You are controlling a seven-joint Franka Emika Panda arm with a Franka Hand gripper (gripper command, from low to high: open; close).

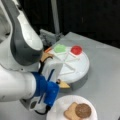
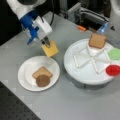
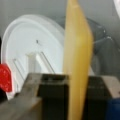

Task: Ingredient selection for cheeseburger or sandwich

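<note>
The gripper is clamped on the yellow cheese square, holding it in the air between the small white plate and the large divided tray, above the grey table; in a front view the cheese hangs tilted just beyond the plate's far rim, touching neither dish; in a front view the arm hides most of it, and only a tan-yellow corner shows to the right of the blue wrist, near the tray's edge.

On the plate a toast slice lies flat with the brown patty overlapping its near edge; both front views show this pair, patty on toast.

In the tray's compartments sit a second toast slice, the green lettuce and the red tomato; in a front view lettuce and tomato are plain, while the toast there is only an edge behind the arm.

The wrist view alone shows the cheese edge-on, pinched between the dark fingers, with the tray's ribs and the tomato behind.
</note>
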